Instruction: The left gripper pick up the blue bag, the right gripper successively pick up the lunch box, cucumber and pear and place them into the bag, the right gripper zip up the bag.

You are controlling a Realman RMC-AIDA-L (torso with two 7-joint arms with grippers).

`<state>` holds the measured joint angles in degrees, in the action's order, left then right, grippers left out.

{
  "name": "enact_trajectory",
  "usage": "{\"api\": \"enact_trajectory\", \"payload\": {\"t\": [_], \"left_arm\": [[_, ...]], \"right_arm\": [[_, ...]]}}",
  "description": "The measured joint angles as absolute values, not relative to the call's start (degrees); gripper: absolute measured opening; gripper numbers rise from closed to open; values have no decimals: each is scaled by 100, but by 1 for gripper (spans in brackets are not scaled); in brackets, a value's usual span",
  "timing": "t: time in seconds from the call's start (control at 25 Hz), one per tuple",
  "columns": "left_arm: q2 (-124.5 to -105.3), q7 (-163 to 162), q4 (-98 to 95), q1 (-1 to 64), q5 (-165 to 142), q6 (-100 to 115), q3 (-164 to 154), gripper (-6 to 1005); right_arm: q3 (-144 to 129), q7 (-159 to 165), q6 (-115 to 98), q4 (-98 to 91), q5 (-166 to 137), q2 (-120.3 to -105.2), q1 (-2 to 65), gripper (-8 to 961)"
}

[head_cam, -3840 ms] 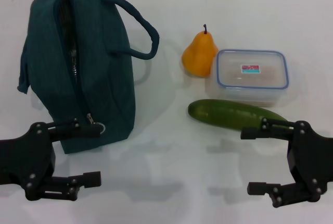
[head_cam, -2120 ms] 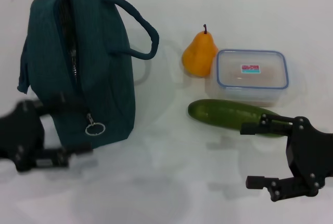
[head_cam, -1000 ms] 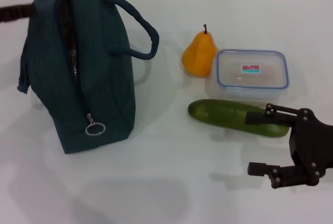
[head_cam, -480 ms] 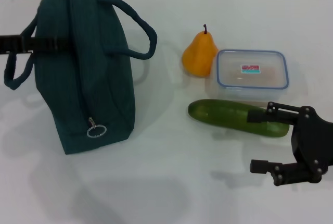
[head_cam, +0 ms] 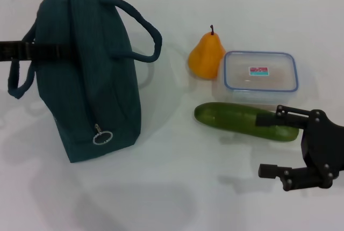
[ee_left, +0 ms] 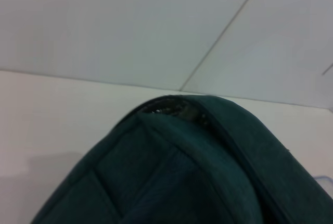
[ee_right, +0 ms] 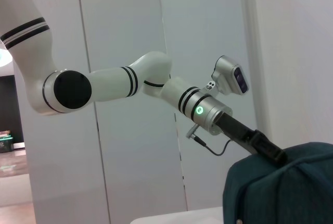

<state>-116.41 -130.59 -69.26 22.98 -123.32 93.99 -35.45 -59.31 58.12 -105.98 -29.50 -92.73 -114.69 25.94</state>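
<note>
- On the left side of the counter (head_cam: pixel 172 199), the left tool (head_cam: pixel 51 51) is reaching in from the edge and pressing against the left side of the blue bag (head_cam: pixel 88 75). Its tips are hiding behind the bag, so I cannot tell if they are apart or together.
- One bag handle (head_cam: pixel 19 75) is hanging down near that tool. The other handle (head_cam: pixel 141 29) is sticking out toward the pear (head_cam: pixel 206 56).
- The bag is standing on the counter, and its ring pull (head_cam: pixel 102 136) is hanging low on the near end.
- Down at the near right, the right tool (head_cam: pixel 279 145) is waiting with its two fingers (head_cam: pixel 277 171) wide apart, holding nothing.
- One finger is sitting over the near end of the cucumber (head_cam: pixel 242 121).
- The cucumber is lying just in front of the lunch box (head_cam: pixel 260 75).
- The pear is standing upright, touching the lunch box's left corner.
</note>
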Motion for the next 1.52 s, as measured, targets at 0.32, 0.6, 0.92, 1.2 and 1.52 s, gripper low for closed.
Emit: {"api": "enact_trajectory", "payload": {"t": [0.32,0.6,0.92,1.2,1.52], "left_arm": [[-11698,-13232,-6967,2335,-12303,9746,-3550,395],[-11820,-13245,-7014,2379,-12246,9998,-3567,245],[-11867,-13410,-7014,2393,-12155,10038,-3616,32],[-11889,-13541,-7014,2399,-12154,10028,-3614,33],[-11888,-13646,-7014,2493,-12158,10028,-3612,33]], "right_arm": [[-5767,5916,-10587,-2925,-9272,-11477,2559,844],[-5570,6091,-10506,-2908,-9272,-11469,2512,844],[-4688,6719,-9966,-2854,-9272,-11506,2343,843],[-3233,7988,-8941,-2112,-9264,-11432,2374,842],[-3011,9460,-7927,-1789,-9307,-11273,2476,841]]}}
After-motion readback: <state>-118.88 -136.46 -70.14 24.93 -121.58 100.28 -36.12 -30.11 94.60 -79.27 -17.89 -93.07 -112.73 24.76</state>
